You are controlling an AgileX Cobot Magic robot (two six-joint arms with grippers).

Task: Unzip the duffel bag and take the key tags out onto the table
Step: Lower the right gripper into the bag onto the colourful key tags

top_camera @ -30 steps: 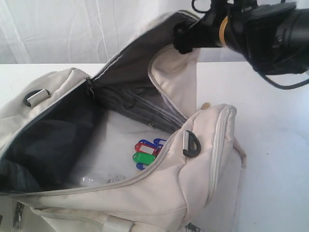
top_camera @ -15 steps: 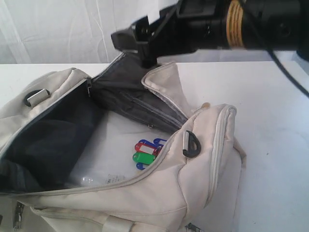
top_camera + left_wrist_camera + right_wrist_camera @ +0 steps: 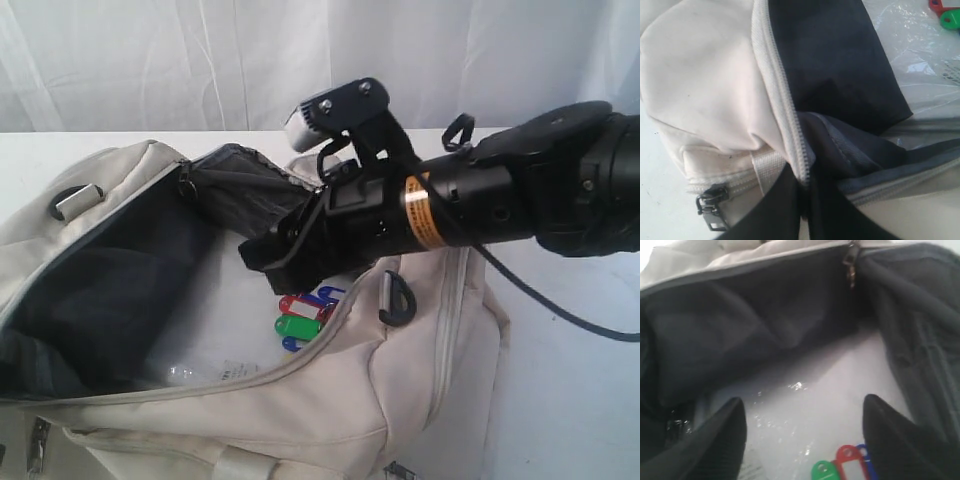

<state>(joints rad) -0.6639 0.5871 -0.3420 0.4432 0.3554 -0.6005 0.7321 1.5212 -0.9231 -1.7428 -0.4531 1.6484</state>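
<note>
The cream duffel bag [image 3: 400,400] lies unzipped on the white table [image 3: 570,380], showing its dark grey lining. The key tags [image 3: 300,315], red, green and blue, rest on clear plastic on the bag's floor. My right gripper [image 3: 262,255] has come down into the opening, just above and left of the tags. In the right wrist view it [image 3: 805,412] is open, with the tags [image 3: 842,467] close to the fingertips and nothing held. My left gripper [image 3: 802,182] is shut on the bag's grey zip edge [image 3: 785,115]; it is out of the exterior view.
A black strap ring [image 3: 397,298] sits on the bag's near wall beside the right arm. The loose lined flap [image 3: 240,190] lies behind the right gripper. A dark zip pull [image 3: 710,205] hangs on the bag's end. White curtain backs the table.
The right arm has swung down and left from above the bag into its opening. The flap it held up has dropped. The key tags have not moved.
</note>
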